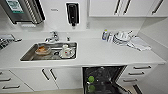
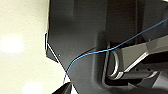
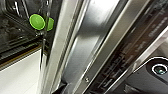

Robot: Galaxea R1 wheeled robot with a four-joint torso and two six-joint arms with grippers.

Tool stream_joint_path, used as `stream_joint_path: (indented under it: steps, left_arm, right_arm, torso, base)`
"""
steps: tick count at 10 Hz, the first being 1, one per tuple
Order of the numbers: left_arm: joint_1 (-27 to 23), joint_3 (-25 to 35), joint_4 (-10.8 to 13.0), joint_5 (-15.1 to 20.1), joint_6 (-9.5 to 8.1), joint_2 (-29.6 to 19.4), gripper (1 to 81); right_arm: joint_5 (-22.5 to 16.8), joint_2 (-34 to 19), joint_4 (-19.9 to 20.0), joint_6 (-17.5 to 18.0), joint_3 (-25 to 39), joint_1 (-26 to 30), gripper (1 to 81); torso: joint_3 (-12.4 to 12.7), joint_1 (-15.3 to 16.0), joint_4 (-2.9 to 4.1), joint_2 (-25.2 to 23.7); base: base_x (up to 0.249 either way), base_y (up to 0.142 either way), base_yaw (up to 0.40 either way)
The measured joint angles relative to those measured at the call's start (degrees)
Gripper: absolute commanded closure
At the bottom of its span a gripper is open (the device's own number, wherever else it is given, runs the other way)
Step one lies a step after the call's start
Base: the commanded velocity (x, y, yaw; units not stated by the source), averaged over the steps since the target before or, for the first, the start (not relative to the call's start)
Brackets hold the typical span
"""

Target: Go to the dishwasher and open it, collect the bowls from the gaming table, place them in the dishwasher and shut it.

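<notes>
The dishwasher (image 1: 102,77) stands open under the white counter, right of the sink, and its inside is dark. Two green round things (image 1: 91,79) sit inside it; I cannot tell what they are. In the right wrist view the dishwasher's steel door edge (image 3: 82,50) runs very close past the camera, with the green round things (image 3: 37,22) and a dark rack beyond it. The left wrist view looks at my own dark body and a blue cable (image 2: 100,51) over pale floor (image 2: 22,45). The gaming table is out of view.
A steel sink (image 1: 27,56) holds an orange dish (image 1: 42,50) and a white dish (image 1: 67,52); a tap (image 1: 53,37) stands behind it. Stacked plates (image 1: 121,37), a bottle (image 1: 104,35) and a cloth (image 1: 139,44) lie on the counter's right. White cabinet doors (image 1: 50,77) and drawers (image 1: 140,71) flank the dishwasher.
</notes>
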Motion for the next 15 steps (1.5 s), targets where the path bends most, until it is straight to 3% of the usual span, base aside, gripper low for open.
stream_joint_path:
  steps: [3, 4, 7, 11, 15]
  left_arm:
    - [0.4, 0.0, 0.0, 0.0, 0.01, 0.3, 1.0]
    - [0.6, 0.0, 0.1, 0.0, 0.01, 0.3, 1.0]
    - [0.8, 0.1, 0.1, 0.2, 0.01, 0.3, 1.0]
    - [0.7, 0.0, 0.0, -0.1, 0.01, 0.2, 1.0]
    - [-0.5, 0.0, 0.1, -0.4, 0.04, 0.2, 1.0]
  right_arm:
    - [-3.3, -1.8, 4.6, 0.3, 2.3, 4.0, 1.0]
    - [-0.3, -2.1, 6.2, -0.2, 2.8, 6.2, 1.0]
    - [-0.4, -4.8, 8.0, -0.2, 7.7, 9.8, 1.0]
    - [-2.3, -12.1, 8.0, -1.1, 8.6, 6.2, 1.0]
    - [-4.8, -18.3, 8.1, -5.0, 8.6, -1.0, 1.0]
  torso:
    - [0.0, 0.0, 0.0, 0.0]
    - [0.0, 0.0, 0.0, 0.0]
    - [0.0, 0.0, 0.0, 0.0]
    - [0.0, 0.0, 0.0, 0.0]
    - [0.0, 0.0, 0.0, 0.0]
  base:
    - [0.0, 0.0, 0.0]
    - [0.0, 0.0, 0.0]
    - [0.0, 0.0, 0.0]
    - [0.0, 0.0, 0.0]
    - [0.0, 0.0, 0.0]
